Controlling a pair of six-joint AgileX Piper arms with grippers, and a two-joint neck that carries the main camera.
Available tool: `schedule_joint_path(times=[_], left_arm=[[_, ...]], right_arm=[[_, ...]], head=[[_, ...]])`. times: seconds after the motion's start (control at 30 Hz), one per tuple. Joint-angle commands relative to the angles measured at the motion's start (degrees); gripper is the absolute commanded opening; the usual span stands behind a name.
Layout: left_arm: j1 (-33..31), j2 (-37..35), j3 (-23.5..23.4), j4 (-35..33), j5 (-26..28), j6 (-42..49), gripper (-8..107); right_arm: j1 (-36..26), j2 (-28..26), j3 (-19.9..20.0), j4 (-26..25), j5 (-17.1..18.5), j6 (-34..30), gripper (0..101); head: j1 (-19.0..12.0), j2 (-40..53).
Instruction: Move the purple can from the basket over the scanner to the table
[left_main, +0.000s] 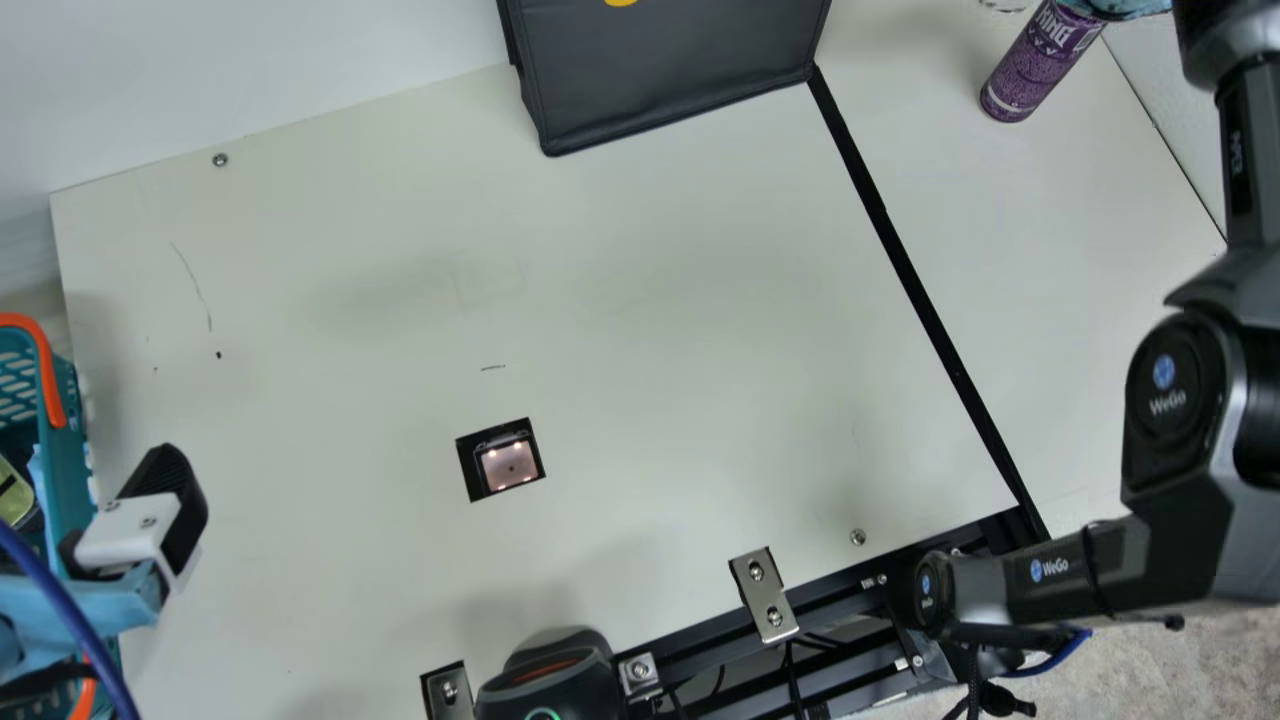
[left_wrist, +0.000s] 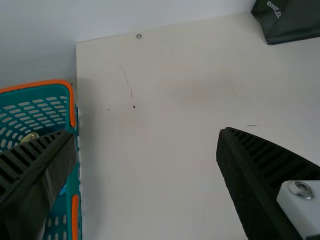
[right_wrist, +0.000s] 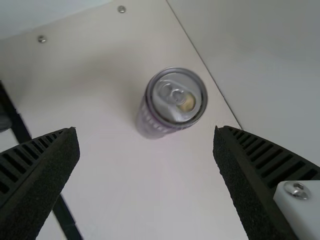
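On the cream table (left_main: 650, 300), the purple can (left_main: 1036, 66) stands beyond the right jaws, both pairs spread wide.

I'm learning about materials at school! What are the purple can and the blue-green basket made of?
The purple can looks like thin metal with a printed outside, maybe aluminium: its silvery lid shines and has a pull tab. The basket looks like smooth plastic: it's evenly coloured, with rows of neat holes, though I can't be certain.
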Motion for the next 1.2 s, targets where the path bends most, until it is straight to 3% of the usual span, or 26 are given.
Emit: schedule_joint_path(times=[0.0, 0.23, 0.27, 0.77, 1.17], left_arm=[[0.0, 0.0, 0.0, 0.0, 0.0, 0.0, 90], [0.0, 0.0, 0.0, 0.0, 0.0, 0.0, 90], [0.0, 0.0, 0.0, 0.0, 0.0, 0.0, 90], [15.0, -3.1, -3.9, -9.4, 3.6, 10.0, 90], [27.0, -5.6, -7.0, -17.0, 6.4, 17.9, 90]], right_arm=[[1.3, -4.5, 3.1, -0.2, 0.2, 0.6, 95], [5.9, -15.2, 10.3, 0.0, 1.5, 2.6, 95], [5.1, -11.6, 8.6, -0.2, 1.3, 2.4, 95], [12.9, -28.1, 13.7, 4.8, 7.7, -0.9, 95], [18.6, -40.1, 17.1, 8.8, 12.5, -3.7, 95]], head=[[-1.7, -0.1], [-1.7, -0.1], [-1.7, -0.1], [-1.7, 19.9], [-1.7, 19.9]])
